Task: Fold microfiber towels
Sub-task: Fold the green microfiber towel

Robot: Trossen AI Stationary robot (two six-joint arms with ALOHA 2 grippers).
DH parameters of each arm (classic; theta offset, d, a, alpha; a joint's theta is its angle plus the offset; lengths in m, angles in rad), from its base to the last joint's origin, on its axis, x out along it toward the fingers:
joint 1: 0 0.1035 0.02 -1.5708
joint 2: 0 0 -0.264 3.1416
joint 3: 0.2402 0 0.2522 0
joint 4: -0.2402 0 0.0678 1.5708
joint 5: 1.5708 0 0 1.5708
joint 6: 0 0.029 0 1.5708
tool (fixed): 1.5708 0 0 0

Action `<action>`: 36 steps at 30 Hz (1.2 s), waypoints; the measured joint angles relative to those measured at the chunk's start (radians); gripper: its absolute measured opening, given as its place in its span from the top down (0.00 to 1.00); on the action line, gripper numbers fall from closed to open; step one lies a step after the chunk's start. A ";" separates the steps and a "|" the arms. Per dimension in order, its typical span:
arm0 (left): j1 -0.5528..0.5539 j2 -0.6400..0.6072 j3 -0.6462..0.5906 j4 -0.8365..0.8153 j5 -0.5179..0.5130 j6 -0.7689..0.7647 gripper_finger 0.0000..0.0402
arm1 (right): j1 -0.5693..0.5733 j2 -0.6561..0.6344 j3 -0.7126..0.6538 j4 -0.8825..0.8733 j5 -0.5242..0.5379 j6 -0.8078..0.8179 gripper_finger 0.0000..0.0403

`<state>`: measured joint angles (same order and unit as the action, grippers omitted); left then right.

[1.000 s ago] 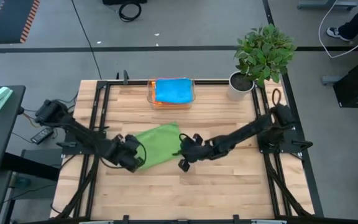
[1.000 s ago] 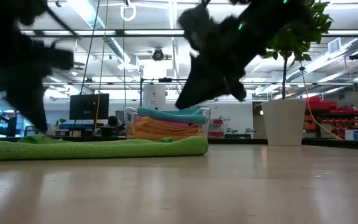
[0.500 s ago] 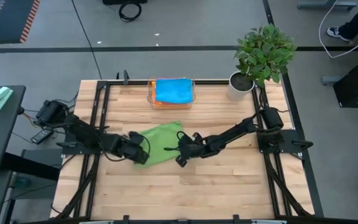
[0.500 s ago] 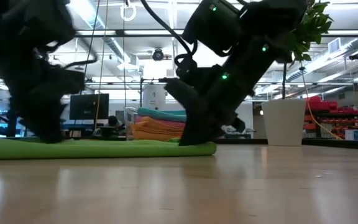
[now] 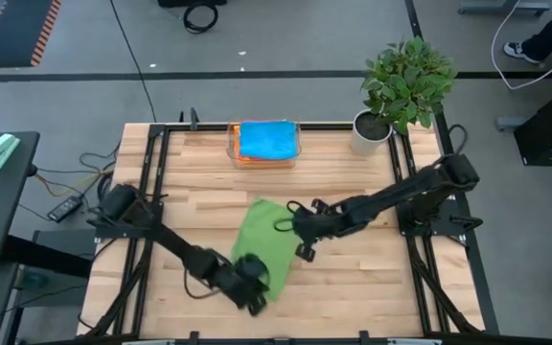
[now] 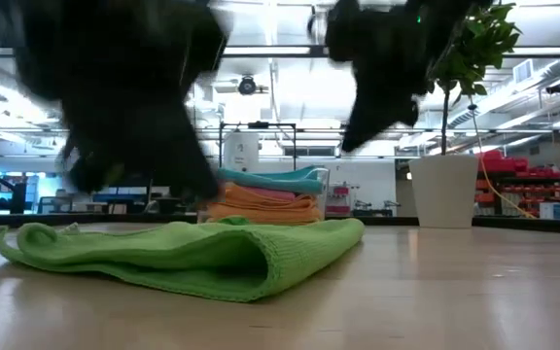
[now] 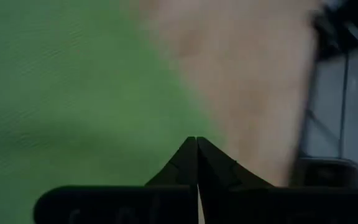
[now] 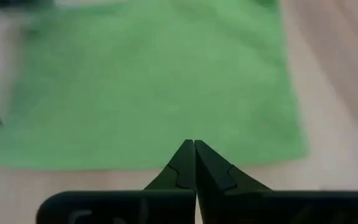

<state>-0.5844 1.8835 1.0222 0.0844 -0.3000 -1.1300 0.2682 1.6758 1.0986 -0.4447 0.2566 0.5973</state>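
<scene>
A green microfiber towel (image 5: 262,235) lies in the middle of the table, its length running from far to near, with a rounded fold (image 6: 261,277) at its near side. My left gripper (image 5: 253,290), shut, is at the towel's near end. Just off the towel's right edge and well above it, my right gripper (image 5: 300,244) hangs shut with nothing in it; the cloth (image 8: 154,81) lies flat below it. More folded towels, blue on top of orange, sit in a clear tray (image 5: 233,144) at the far edge. My left gripper meets the green towel at an edge (image 7: 185,124) of its near end, coming slanting down from the table's left. The cloth's edge runs right up to the shut fingertips; how many layers are between them does not show. The towel rests on the table.
A potted plant (image 5: 367,134) stands at the far right corner. The tray of towels (image 6: 261,194) stands behind the green towel. Bare wood lies to the towel's left and right and along the near edge.
My left gripper has swept fast toward the near edge and to the right, tipping more level, and dragged the towel's left end with it. The towel has swung about its far end, from left-right to far-near. My right gripper has risen off the towel's right end.
</scene>
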 joint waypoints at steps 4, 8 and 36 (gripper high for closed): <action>0.005 0.017 0.245 -0.270 -0.045 0.226 0.98 | 0.121 -0.018 -0.014 0.097 0.005 0.134 0.99; 0.020 -0.001 0.435 -0.674 -0.092 0.440 0.98 | 0.241 0.096 -0.030 0.313 0.071 0.255 0.99; -0.008 -0.067 0.046 -0.027 0.201 0.419 0.98 | 0.327 0.296 0.147 0.001 -0.093 0.338 0.99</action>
<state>-0.5927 1.8160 1.0681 0.0574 -0.0991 -0.7114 0.5953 1.9720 1.2453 -0.4433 0.1640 0.9351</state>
